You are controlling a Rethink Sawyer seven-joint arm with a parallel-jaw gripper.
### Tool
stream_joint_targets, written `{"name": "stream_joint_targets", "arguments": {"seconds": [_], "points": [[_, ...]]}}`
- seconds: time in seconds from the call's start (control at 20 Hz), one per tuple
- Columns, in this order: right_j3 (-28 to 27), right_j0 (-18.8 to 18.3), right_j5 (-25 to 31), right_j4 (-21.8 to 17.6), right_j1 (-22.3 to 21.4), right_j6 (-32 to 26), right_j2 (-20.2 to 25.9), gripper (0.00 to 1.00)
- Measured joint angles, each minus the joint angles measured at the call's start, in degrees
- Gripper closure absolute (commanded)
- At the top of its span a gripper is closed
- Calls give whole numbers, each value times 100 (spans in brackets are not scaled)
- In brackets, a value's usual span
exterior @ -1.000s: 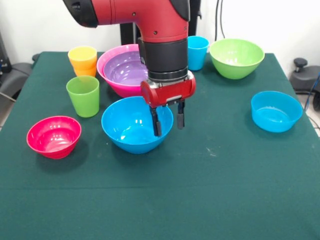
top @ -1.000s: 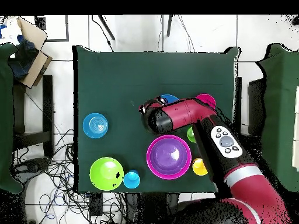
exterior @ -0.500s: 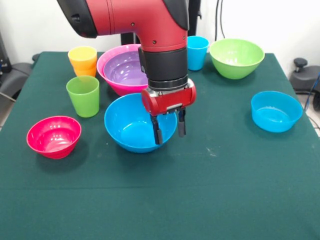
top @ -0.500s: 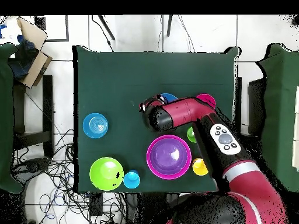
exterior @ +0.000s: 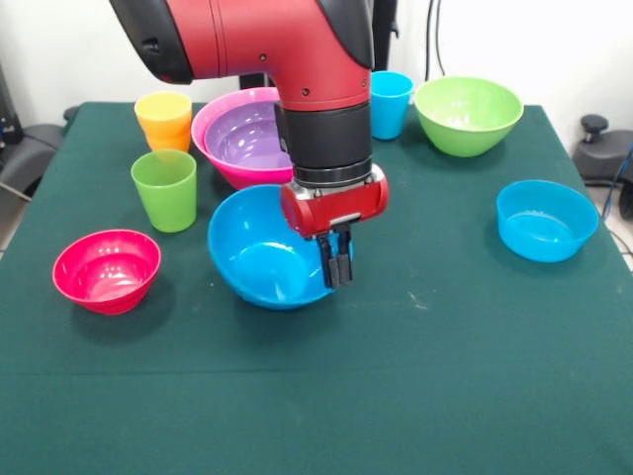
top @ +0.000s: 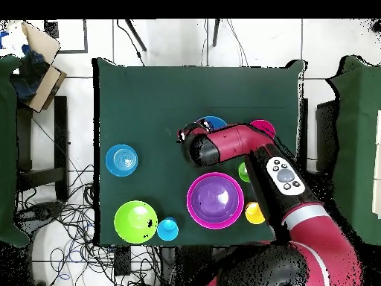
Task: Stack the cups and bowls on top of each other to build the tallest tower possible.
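Your hand (exterior: 337, 265) is pinched tight on the rim of the large blue bowl (exterior: 262, 252), which sits tilted near the middle of the bench (exterior: 445, 376); the purple bowl (exterior: 242, 134) rests nested inside the pink bowl (exterior: 213, 119) toward the bench's far edge

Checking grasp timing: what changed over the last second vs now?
The gripper went from open astride the big blue bowl's rim to shut on it, and the bowl now sits tilted and nudged a little toward the arm's side. The red bowl, green cup, pink bowl and small blue bowl stayed put.
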Motion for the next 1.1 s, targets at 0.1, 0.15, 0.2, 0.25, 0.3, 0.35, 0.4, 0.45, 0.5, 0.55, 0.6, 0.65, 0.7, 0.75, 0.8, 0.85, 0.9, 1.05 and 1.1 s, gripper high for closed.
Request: {"name": "stream_joint_targets", "arguments": {"seconds": [0.1, 0.15, 0.2, 0.25, 0.3, 0.35, 0.4, 0.45, 0.5, 0.55, 0.6, 0.65, 0.7, 0.75, 0.8, 0.85, 0.9, 1.05, 1.1], "points": [[0, 21, -25, 5, 1, 0, -35, 100], [0, 29, -37, 5, 1, 0, -47, 100], [0, 33, -43, 5, 1, 0, -53, 100], [0, 53, -74, 15, 1, 0, -78, 100], [0, 59, -84, 20, 1, 0, -87, 100], [0, 64, -92, 26, 1, 0, -95, 100], [0, 69, -100, 32, 1, 0, -104, 100], [0, 71, -104, 38, 1, 0, -107, 100], [0, 72, -106, 43, 1, 0, -111, 100], [0, 74, -107, 59, 0, 0, -116, 100], [0, 75, -108, 75, 0, 0, -120, 100], [0, 76, -109, 91, 0, 0, -124, 100], [0, 78, -110, 108, 0, 0, -129, 100], [0, 79, -111, 124, 0, 0, -133, 0], [0, 79, -116, 134, -1, 0, -134, 0], [0, 79, -120, 156, -5, 0, -135, 0], [1, 79, -125, 178, -8, 0, -135, 0], [6, 79, -124, 197, -26, 0, -135, 0], [7, 79, -124, 197, -31, 0, -135, 0]]}}
